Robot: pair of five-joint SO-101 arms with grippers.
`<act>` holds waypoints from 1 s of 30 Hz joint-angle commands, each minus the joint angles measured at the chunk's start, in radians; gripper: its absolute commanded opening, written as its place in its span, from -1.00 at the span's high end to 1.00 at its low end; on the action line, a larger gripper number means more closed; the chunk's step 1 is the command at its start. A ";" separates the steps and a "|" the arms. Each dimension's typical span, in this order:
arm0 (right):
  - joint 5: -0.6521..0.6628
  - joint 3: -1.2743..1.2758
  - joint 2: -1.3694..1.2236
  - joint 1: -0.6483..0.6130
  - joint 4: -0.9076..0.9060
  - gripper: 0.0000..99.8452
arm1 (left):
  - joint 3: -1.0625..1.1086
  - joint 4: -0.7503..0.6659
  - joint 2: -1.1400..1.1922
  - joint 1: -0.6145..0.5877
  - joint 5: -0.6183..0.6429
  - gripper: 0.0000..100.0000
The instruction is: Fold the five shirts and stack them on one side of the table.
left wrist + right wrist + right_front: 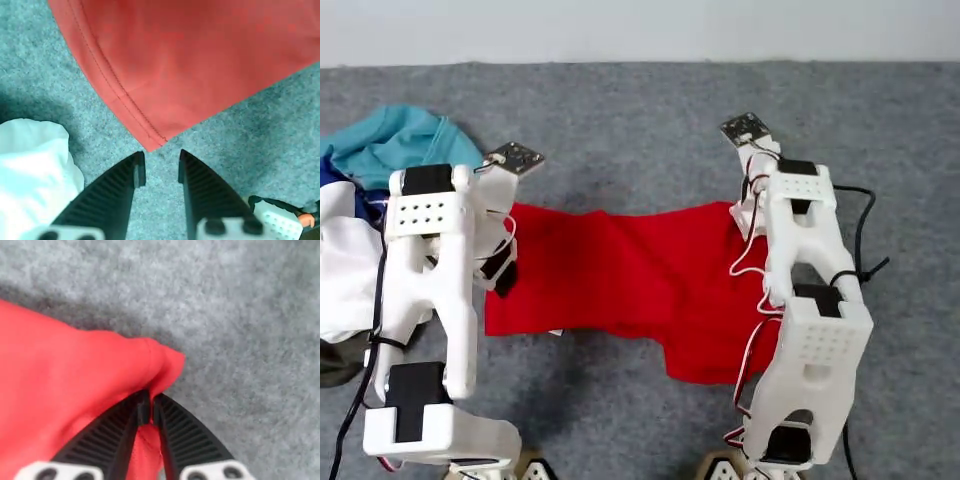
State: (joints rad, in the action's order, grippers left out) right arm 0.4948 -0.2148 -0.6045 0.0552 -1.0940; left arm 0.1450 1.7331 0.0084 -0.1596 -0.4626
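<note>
While the right claw (151, 407) is pressed together on a bunched corner of the red shirt (630, 270), the left claw (157, 167) stands spread just short of the shirt's opposite corner, apart from the cloth, with the stitched hem running away from the point of that corner. The red shirt lies mostly flat on the grey bench (620, 110), its long axis running sideways from one arm to the other, so that each end lies at one claw. On the right arm's side of the red shirt a broad flap points toward the arm bases, making that end deeper than the other. At the pinched corner the cloth is gathered into a small raised fold. Beyond the left-arm end of the red shirt sits a loose heap of unfolded garments: a teal shirt (395, 140) farthest from the arm bases, a dark blue one (334, 175) just beside it, and a white shirt (345, 260) nearer the bases.
</note>
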 commanded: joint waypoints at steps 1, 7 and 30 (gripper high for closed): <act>-0.037 -0.077 0.038 0.082 -0.087 0.98 | -0.030 0.020 -0.034 0.002 -0.003 0.77; -0.038 -0.101 0.090 0.166 -0.137 0.98 | -0.030 0.020 -0.034 0.002 -0.003 0.77; -0.058 -0.101 0.110 0.239 -0.237 0.89 | -0.008 -0.623 0.167 0.002 0.330 0.77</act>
State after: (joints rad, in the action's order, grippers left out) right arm 0.4503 -0.2777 -0.5800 0.2777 -1.2950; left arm 0.1465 1.2098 0.1082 -0.1611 -0.1619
